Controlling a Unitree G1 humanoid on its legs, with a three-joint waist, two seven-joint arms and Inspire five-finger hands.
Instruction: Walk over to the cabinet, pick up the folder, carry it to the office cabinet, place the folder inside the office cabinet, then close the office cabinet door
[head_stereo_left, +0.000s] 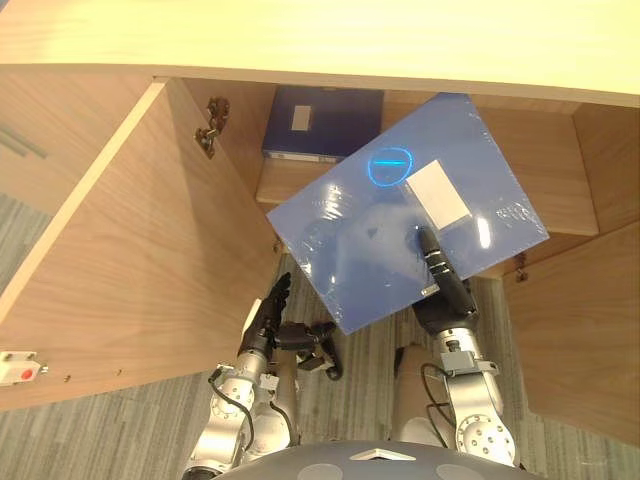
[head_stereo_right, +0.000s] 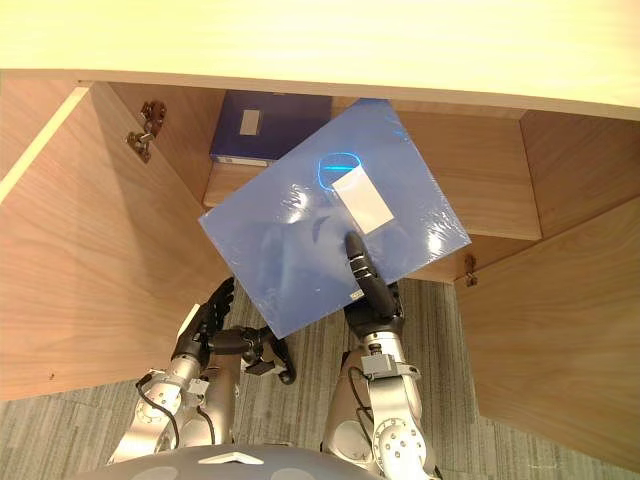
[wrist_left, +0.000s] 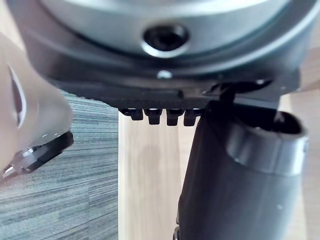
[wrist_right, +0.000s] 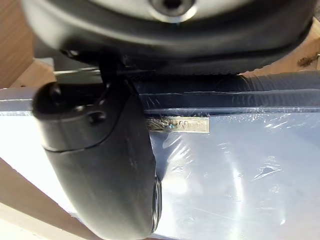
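A light blue folder (head_stereo_left: 370, 240) wrapped in clear film, with a white label, is held flat and slanted in front of the open office cabinet (head_stereo_left: 560, 190). Its far corner reaches up over the shelf in the eye views. My right hand (head_stereo_left: 445, 292) is shut on the folder's near edge, with the thumb (wrist_right: 100, 160) lying on top of the folder (wrist_right: 240, 170) and the fingers hidden underneath. My left hand (head_stereo_left: 266, 322) hangs low beside the left door, open and holding nothing, apart from the folder (head_stereo_right: 300, 250).
A dark blue binder (head_stereo_left: 320, 120) lies on the cabinet shelf at the back left. The left door (head_stereo_left: 130, 250) and right door (head_stereo_left: 585, 330) stand wide open on either side of me. The light wooden top (head_stereo_left: 320, 40) overhangs the opening. Grey carpet (head_stereo_left: 100, 430) lies below.
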